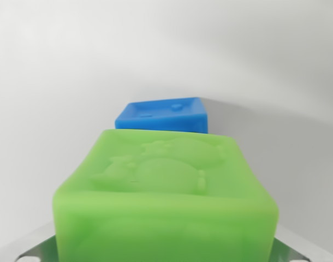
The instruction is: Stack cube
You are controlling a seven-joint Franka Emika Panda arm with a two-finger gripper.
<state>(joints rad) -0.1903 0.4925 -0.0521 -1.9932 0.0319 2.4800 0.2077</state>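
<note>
We see the green cube cut off by the bottom edge at 6 o'clock; its base is out of sight. It hides the lower front of the blue cube at 12 o'clock. Metal gripper parts peek out at 7 and 5 o'clock, mostly hidden; we cannot tell their grip.

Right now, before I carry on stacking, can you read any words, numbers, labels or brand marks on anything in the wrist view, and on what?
None: no readable text in the wrist view.
Green cube: its top face has a raised moulded picture, not letters or digits; what it shows is unclear.
Blue cube: small raised bumps on its top face, too small to make out.
Metal parts at the bottom edge: no markings visible.
</note>
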